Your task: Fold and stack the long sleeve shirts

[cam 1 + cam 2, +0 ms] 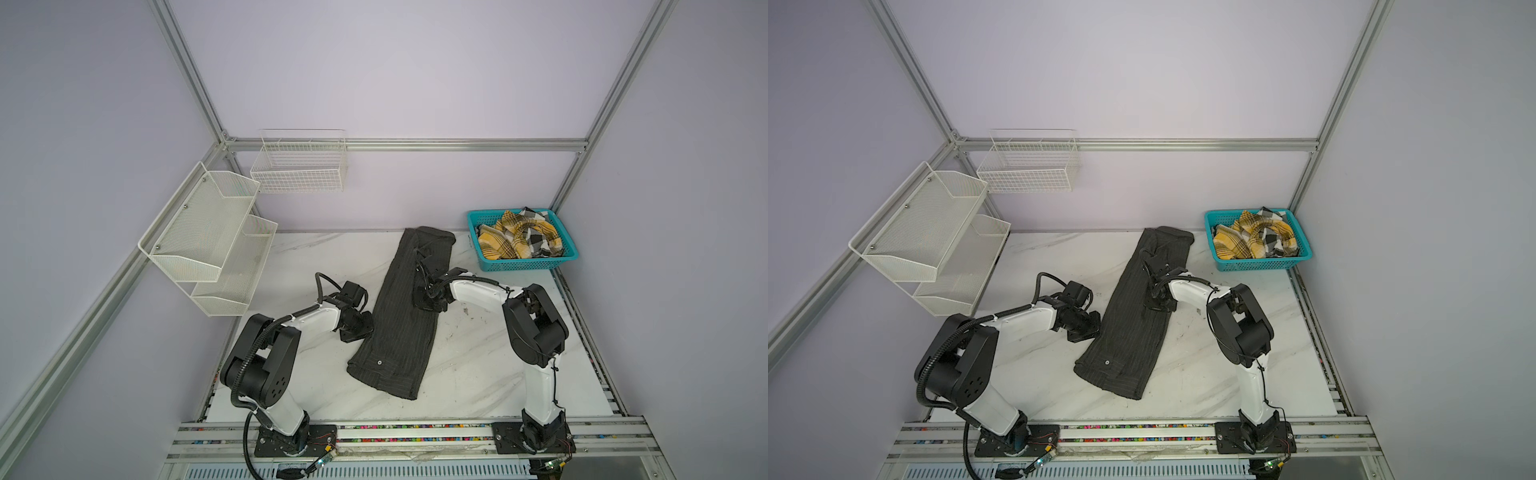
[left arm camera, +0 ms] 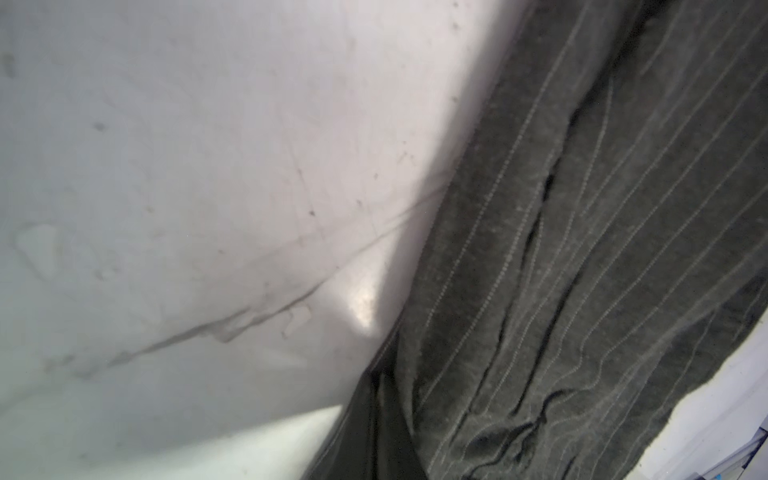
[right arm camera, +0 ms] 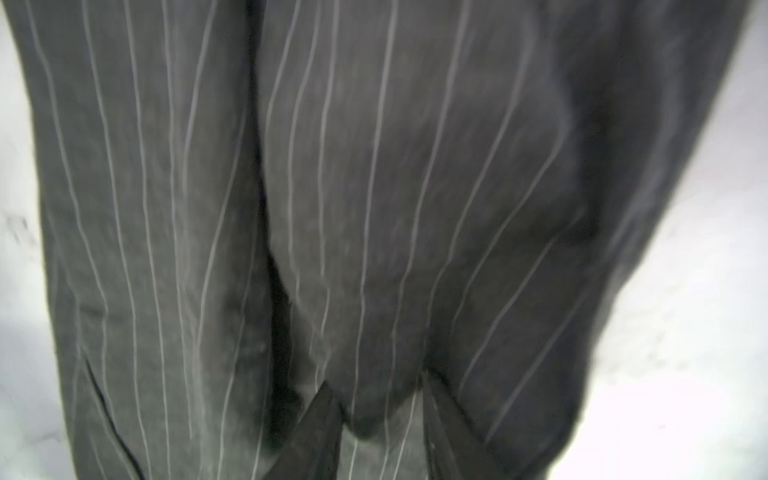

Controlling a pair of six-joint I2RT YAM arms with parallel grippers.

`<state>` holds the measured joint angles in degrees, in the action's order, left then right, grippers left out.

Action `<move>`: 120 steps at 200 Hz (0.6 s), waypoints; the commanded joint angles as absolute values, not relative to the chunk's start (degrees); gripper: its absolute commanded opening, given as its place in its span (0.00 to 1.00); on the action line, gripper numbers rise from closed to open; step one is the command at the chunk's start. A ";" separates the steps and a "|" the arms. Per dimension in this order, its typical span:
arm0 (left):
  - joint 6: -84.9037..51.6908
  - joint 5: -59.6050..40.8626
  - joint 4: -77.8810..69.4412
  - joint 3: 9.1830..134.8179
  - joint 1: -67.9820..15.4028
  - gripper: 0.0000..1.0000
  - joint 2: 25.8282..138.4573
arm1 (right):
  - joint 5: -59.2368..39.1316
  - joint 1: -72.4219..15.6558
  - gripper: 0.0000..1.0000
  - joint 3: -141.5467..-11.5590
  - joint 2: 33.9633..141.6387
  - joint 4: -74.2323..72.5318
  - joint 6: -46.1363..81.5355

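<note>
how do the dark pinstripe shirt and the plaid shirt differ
The dark pinstripe shirt lies on the table as a long narrow strip; the plaid shirt is crumpled in the teal basket. The dark pinstripe shirt is charcoal with thin pale lines; the plaid shirt is yellow, black and white checks. Both are patterned cloth, not yet stacked.

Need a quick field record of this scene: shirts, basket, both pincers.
pinstriped shirt: folded into a long strip, flat on the marble table
plaid shirt: crumpled in the teal basket, far right corner
left pincer: shut, at the strip's left edge; grip on cloth unclear
right pincer: part open over a bunch of pinstriped cloth, mid-strip
stack: not started
</note>
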<state>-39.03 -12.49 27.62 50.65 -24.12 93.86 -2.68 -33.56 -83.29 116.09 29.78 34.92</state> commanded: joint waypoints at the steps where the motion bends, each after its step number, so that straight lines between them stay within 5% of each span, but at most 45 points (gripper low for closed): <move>1: -40.38 -13.78 28.70 48.12 -28.18 0.10 92.79 | 0.79 -31.16 0.35 -85.73 117.04 33.52 32.89; 41: -38.23 -5.39 38.34 61.51 -28.45 0.41 89.59 | -0.74 -30.36 0.36 -88.81 113.01 35.74 28.61; 120: -39.05 -17.33 35.10 78.65 -24.94 0.47 102.54 | -2.63 -33.05 0.34 -86.97 110.05 33.20 33.70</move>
<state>-38.81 -12.27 37.91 71.42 -27.20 96.44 -2.90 -32.82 -88.90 112.12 33.06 31.05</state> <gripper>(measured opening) 0.475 0.348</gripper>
